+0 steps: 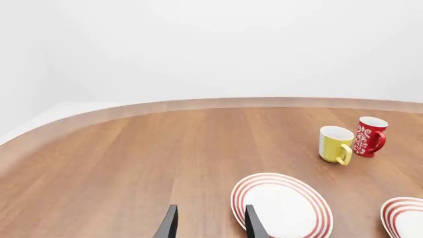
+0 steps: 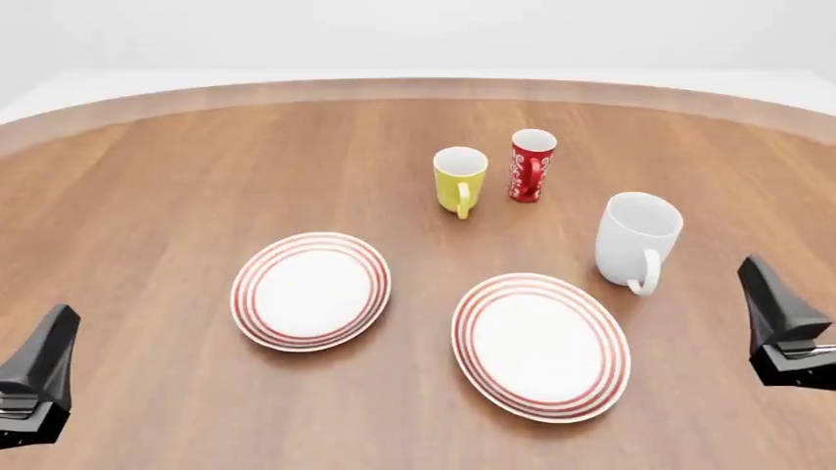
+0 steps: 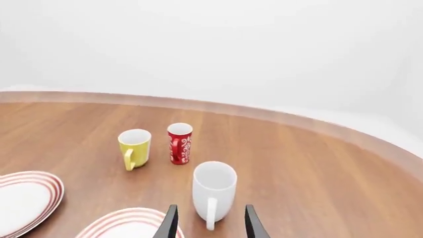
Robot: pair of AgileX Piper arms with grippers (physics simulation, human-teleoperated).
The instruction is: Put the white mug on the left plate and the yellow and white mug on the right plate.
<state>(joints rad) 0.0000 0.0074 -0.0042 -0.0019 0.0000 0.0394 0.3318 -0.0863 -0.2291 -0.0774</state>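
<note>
The white mug (image 2: 637, 238) stands upright on the table at the right, handle toward me; it also shows in the right wrist view (image 3: 213, 192). The yellow and white mug (image 2: 459, 179) stands further back, near the middle, also seen in both wrist views (image 1: 335, 144) (image 3: 134, 148). The left plate (image 2: 311, 290) and the right plate (image 2: 541, 344) lie empty side by side. My left gripper (image 2: 39, 377) is open at the near left. My right gripper (image 2: 780, 320) is open at the near right, beside the white mug and apart from it.
A slim red mug (image 2: 530, 164) with a white pattern stands just right of the yellow and white mug. The round wooden table (image 2: 170, 176) has its raised rim curving along the far side.
</note>
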